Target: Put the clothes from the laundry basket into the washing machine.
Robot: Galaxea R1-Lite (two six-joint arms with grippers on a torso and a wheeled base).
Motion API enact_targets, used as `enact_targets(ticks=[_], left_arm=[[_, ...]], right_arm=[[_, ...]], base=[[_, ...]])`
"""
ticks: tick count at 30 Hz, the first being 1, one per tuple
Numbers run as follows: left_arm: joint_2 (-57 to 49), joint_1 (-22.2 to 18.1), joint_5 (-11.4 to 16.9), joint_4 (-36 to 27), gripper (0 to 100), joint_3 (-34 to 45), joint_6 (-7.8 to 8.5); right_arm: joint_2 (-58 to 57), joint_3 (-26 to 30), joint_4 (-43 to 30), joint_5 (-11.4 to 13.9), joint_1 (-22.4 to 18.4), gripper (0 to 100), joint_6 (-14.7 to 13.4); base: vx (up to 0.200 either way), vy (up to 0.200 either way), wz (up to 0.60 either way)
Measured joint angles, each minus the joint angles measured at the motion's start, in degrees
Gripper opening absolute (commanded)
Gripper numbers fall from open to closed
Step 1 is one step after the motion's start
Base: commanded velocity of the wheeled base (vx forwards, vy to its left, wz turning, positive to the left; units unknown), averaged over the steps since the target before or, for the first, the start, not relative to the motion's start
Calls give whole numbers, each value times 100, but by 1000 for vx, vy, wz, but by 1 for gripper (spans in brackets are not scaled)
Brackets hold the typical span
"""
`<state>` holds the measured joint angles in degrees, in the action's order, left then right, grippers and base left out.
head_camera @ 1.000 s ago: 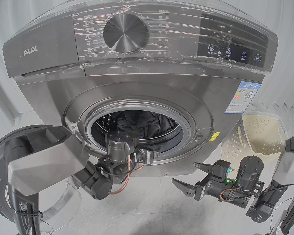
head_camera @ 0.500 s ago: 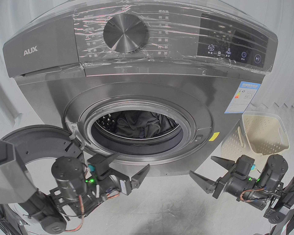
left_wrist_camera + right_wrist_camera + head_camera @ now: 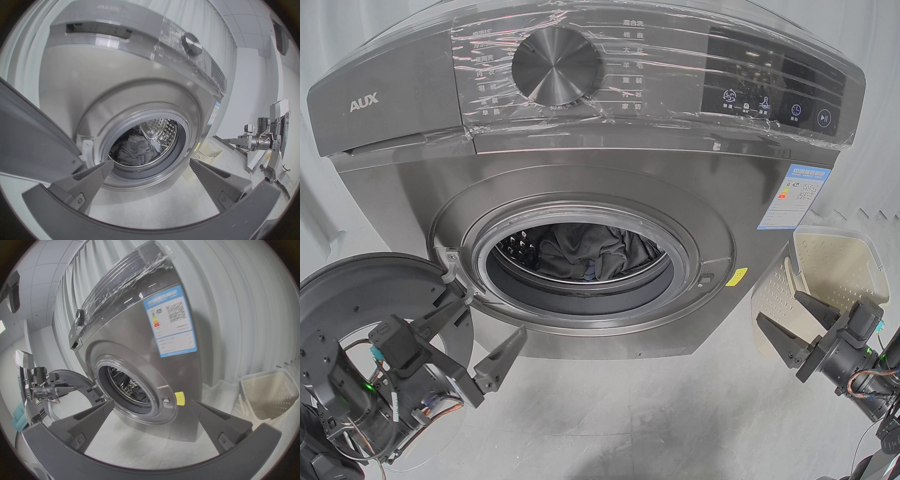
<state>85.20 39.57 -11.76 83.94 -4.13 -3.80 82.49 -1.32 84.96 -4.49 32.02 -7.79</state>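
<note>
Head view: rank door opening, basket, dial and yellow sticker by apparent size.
Largest to smallest:
door opening
basket, partly covered by the right gripper, so its gap to the opening is unsure
dial
yellow sticker, by far the smallest

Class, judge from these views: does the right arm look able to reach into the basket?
Probably yes: the open right end effector hangs just before the basket, with nothing between them.

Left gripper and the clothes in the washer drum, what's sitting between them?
Only bare floor and the drum's door rim, seen in the left wrist view; the open left gripper has a clear line to the clothes.
</note>
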Motion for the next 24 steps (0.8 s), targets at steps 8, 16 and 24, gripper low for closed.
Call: enact_targets(ticks=[8,16,24], left_arm=[[-747,-399,5,-218,100,279,222],[-1849,-694,20,-1382,100,315,349],[-3465,-1052,20,-3354,100,315,380]], right_arm=[[-861,30,-1209,-11,-524,100,308],[-2345,33,-3074,-290,-1014,100,478],[-4148,33,-4886,-508,-1707,100,552]], base=[[-200,0,0],[-200,0,0],[-100,0,0]])
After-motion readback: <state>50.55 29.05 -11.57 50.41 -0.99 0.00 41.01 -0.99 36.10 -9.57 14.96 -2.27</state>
